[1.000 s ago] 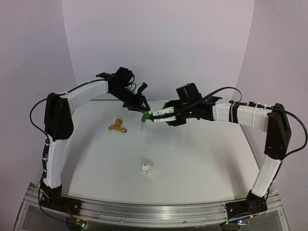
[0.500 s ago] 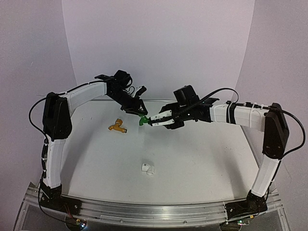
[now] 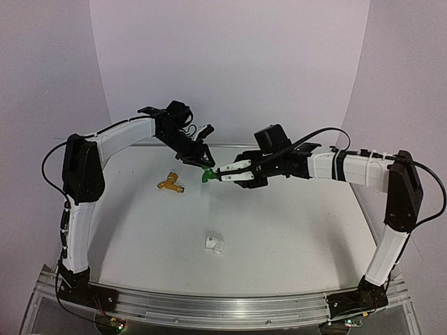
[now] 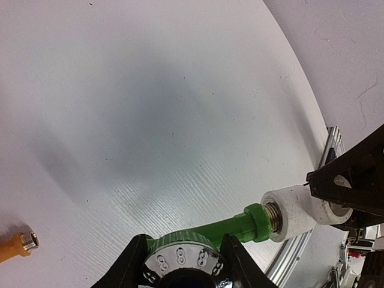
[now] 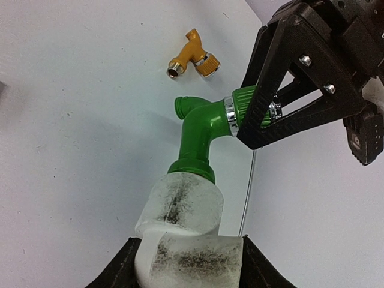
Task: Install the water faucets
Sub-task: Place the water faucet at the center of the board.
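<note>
The green water faucet (image 3: 207, 176) hangs above the table's far middle, held between both arms. My left gripper (image 4: 183, 264) is shut on its ribbed knob (image 4: 180, 243). Its brass threaded end (image 4: 275, 215) sits in the mouth of a white elbow pipe fitting (image 5: 186, 222), with a little thread still showing. My right gripper (image 5: 187, 264) is shut on that fitting. The orange-yellow water faucet (image 3: 171, 184) lies loose on the table, left of the green one, and no gripper touches it.
A second small white pipe fitting (image 3: 214, 245) lies on the table nearer the front. An aluminium rail (image 3: 223, 307) runs along the near edge between the arm bases. Pale walls close in the back and sides.
Both grippers, with the green faucet and fitting between them, have shifted slightly left and down. The grips are unchanged.
</note>
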### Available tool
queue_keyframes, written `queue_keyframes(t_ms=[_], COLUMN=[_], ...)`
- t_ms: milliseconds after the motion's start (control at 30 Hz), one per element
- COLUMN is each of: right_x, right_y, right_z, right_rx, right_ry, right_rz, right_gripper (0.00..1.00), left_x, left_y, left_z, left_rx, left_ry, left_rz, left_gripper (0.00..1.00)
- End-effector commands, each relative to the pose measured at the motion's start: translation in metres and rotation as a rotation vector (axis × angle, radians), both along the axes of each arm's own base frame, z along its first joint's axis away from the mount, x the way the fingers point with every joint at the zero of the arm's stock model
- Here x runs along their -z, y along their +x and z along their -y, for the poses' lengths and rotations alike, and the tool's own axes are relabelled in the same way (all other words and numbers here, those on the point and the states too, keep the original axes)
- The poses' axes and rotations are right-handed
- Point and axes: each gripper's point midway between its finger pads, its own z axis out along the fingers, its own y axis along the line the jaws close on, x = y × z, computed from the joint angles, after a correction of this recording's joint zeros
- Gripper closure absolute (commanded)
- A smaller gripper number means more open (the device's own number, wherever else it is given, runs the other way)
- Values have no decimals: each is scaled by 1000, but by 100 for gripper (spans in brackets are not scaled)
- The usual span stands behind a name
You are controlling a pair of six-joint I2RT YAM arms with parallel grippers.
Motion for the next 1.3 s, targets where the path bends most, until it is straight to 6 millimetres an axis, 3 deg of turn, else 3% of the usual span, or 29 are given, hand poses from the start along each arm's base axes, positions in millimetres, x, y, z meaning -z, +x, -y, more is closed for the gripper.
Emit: queue_keyframes(t_ms=[0, 200, 700, 1267], right_x=[-55, -52, -73, -75], right_y=[7, 4, 33, 30], right_z=[-31, -35, -32, -44], right_rx=[9, 31, 305, 350], right_ry=[212, 269, 523, 744], right_rz=[53, -25, -113, -382], right_gripper=[100, 100, 100, 100], left_x=[-56, -68, -96, -103], left_y=[-30, -33, -26, -32], left_z=[35, 42, 40, 42], left_rx=[80, 95, -19, 10], left_ry=[-90, -107, -195, -218], left_rz=[81, 141, 211, 242], left_gripper=[100, 100, 100, 100])
